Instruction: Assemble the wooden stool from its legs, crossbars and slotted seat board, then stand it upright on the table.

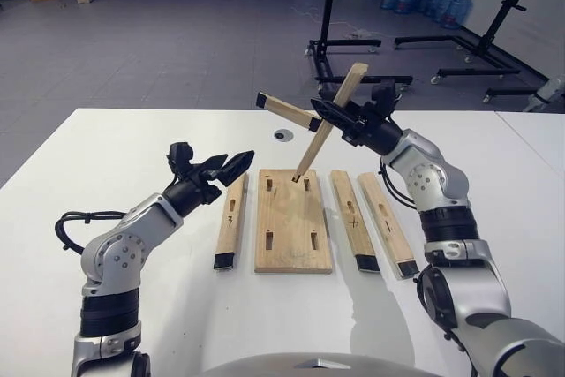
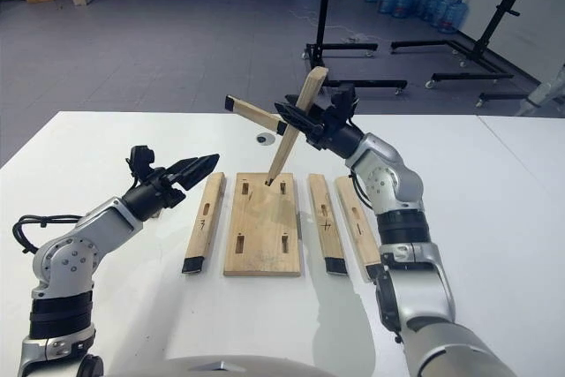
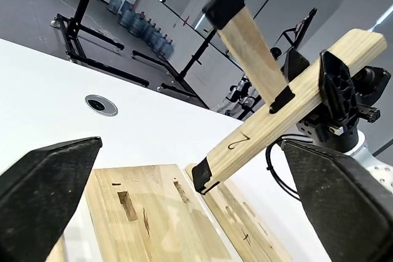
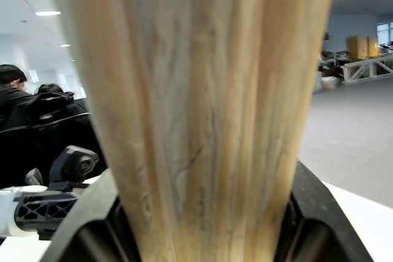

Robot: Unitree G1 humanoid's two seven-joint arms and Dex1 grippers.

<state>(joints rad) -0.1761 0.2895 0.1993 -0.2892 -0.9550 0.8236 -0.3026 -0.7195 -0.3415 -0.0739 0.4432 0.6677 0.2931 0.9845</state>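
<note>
Now your right gripper is clamped on the leg — probably stiff, light, crossbar attached, lower end in the air above the seat board — so grip near that joint; left gripper hangs open.

In the right wrist view, the held leg is cut off at both ends, and the fingers of the right gripper are largely covered by it. Lower right of centre in the right eye view, the near end of the outermost leg is partly hidden by the right arm.
</note>
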